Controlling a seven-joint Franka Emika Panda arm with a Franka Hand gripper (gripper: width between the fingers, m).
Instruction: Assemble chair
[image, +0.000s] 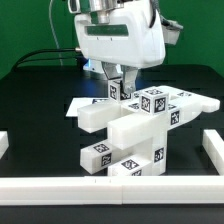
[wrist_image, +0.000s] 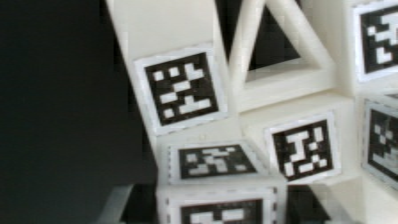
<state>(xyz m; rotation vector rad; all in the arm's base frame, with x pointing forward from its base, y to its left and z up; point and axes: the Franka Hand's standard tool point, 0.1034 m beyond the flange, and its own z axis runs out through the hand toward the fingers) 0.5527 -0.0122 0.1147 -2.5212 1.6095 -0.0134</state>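
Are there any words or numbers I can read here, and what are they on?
None: no words, letters or numbers show in either view.
The chair parts carry only black-and-white square tags, patterns and not text.
The gripper shows no readable label or brand.

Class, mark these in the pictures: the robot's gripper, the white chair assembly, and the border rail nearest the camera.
gripper (image: 116, 80), exterior view, between its fingertips above the parts.
chair assembly (image: 135, 130), exterior view, white face of the middle block.
chair assembly (wrist_image: 178, 30), wrist view, white bar above a tag.
border rail (image: 60, 186), exterior view, top face.
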